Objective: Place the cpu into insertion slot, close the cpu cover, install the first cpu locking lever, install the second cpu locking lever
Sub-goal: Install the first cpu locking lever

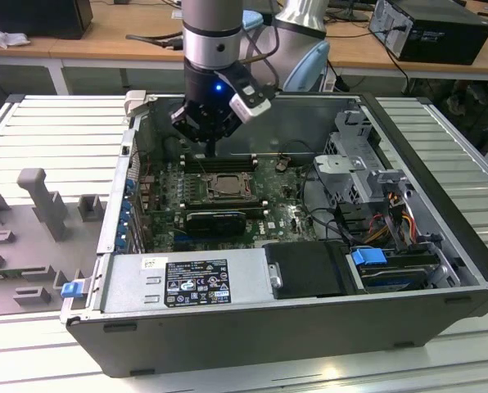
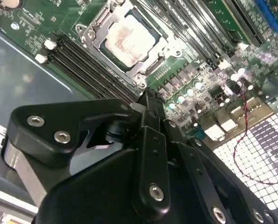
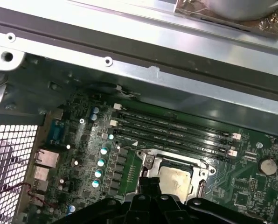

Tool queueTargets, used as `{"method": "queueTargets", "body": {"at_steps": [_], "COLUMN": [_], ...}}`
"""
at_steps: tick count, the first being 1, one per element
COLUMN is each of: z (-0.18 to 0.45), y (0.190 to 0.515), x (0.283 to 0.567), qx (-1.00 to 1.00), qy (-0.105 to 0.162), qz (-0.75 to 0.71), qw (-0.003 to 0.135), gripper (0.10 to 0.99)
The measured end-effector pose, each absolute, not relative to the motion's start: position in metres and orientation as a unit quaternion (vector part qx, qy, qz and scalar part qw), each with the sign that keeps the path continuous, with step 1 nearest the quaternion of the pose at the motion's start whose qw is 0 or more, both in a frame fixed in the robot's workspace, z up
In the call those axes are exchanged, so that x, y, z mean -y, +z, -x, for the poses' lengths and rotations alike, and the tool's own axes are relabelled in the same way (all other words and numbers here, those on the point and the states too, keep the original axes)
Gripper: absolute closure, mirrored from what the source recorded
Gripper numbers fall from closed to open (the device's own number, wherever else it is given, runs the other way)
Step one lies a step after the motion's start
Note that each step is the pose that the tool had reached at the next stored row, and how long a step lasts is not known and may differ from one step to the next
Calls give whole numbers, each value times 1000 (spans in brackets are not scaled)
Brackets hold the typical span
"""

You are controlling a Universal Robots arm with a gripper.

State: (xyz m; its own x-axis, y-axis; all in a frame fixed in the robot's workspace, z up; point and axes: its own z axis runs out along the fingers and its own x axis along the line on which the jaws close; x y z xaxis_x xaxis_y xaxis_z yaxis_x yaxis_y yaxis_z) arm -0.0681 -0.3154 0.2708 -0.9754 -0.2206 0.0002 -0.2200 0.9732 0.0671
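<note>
The small, pale beige-silver square cpu (image 2: 129, 39) sat in the dark square insertion slot (image 2: 112, 57), with the thin silver-grey metal cpu cover (image 2: 150, 65) lying closed around it. The black gripper (image 2: 148, 95), pressed together and seemingly empty, hovered just beside the cover's corner. Lever locking seemed in hand, calling for a steady downward push.

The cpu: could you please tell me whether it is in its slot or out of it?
In. The cpu lies flat inside the metal-rimmed slot on the board, in both wrist views.
</note>
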Motion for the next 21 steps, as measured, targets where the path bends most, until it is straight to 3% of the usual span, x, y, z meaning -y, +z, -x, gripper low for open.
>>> {"method": "queueTargets", "body": {"at_steps": [10,21], "z": [105,85], "y": [262,258], "x": [312,298], "qx": [994,994], "qy": [-36,-36], "qz": [-103,-99], "qw": [3,3], "gripper": [980,980]}}
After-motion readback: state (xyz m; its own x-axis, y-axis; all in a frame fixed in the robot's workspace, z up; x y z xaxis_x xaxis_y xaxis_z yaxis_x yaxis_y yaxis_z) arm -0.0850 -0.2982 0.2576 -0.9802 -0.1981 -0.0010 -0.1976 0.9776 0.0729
